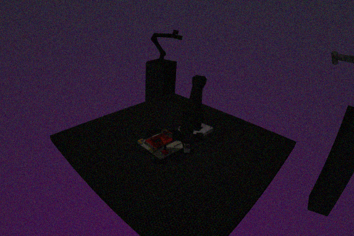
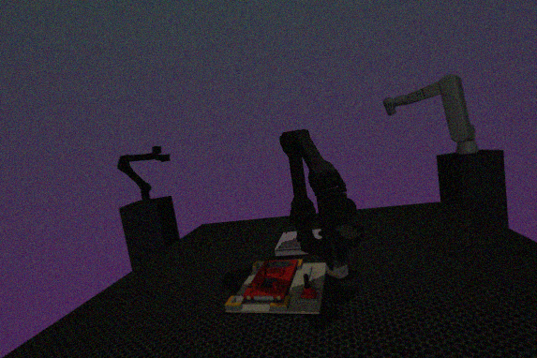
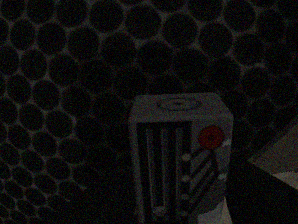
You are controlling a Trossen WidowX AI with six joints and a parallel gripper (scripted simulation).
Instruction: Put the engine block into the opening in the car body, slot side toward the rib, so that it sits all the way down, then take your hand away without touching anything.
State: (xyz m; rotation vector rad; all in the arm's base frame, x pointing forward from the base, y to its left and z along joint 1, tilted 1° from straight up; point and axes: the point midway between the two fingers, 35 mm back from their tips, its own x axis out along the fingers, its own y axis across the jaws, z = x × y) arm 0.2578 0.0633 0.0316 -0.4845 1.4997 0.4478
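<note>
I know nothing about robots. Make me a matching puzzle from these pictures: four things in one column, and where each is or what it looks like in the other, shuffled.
Things:
1. engine block
2. car body
3. dark working arm
4. pale arm

Descriptions:
A. stands on a dark pedestal at the far right
B. red, lying on the pale board
C. grey with a red dot, on the honeycomb mat
D. bent down beside the board

Pairs: 1-C, 2-B, 3-D, 4-A
</note>
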